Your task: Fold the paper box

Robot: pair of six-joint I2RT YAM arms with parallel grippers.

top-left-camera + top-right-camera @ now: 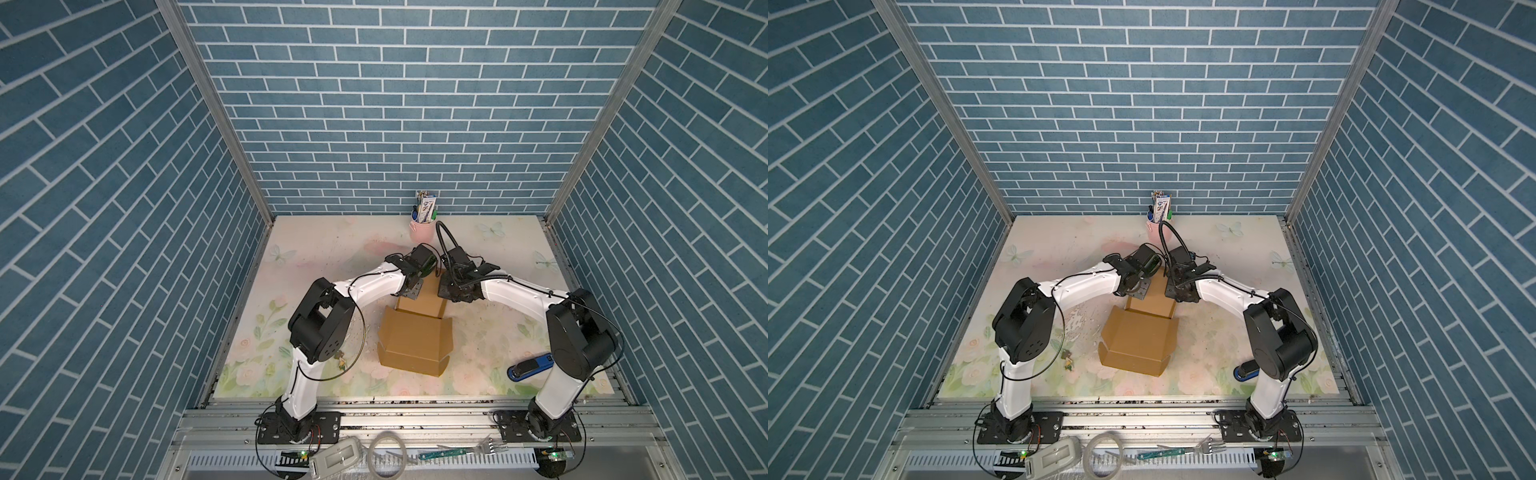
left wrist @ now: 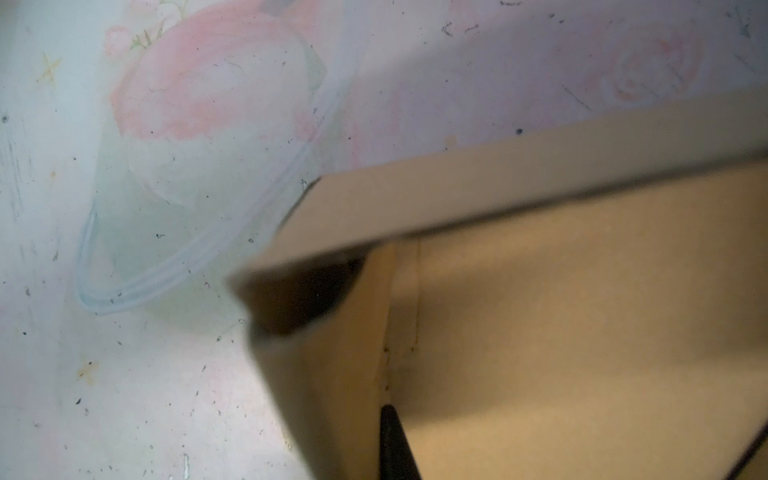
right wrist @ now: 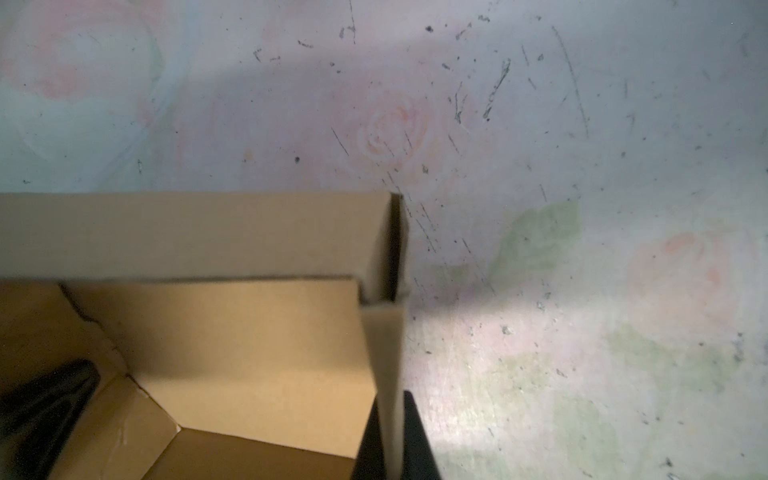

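The paper box [image 1: 415, 345] is brown cardboard in the middle of the table, its wide near panel tilted up and a smaller walled part behind it. In both top views my two grippers meet over that far part. My left gripper [image 1: 409, 291] is at its left wall. In the left wrist view one black finger [image 2: 395, 444] lies inside against the box wall [image 2: 332, 395]; the other finger is hidden behind it. My right gripper [image 3: 392, 399] is shut on the thin right side wall [image 3: 386, 340], one finger on each face.
A pink cup of pens [image 1: 422, 230] stands at the back, just beyond the grippers. A blue stapler [image 1: 530, 368] lies by the right arm's base. A fork [image 1: 490, 449], a tubing ring [image 1: 386, 451] and a grey device [image 1: 336, 457] lie off the front rail.
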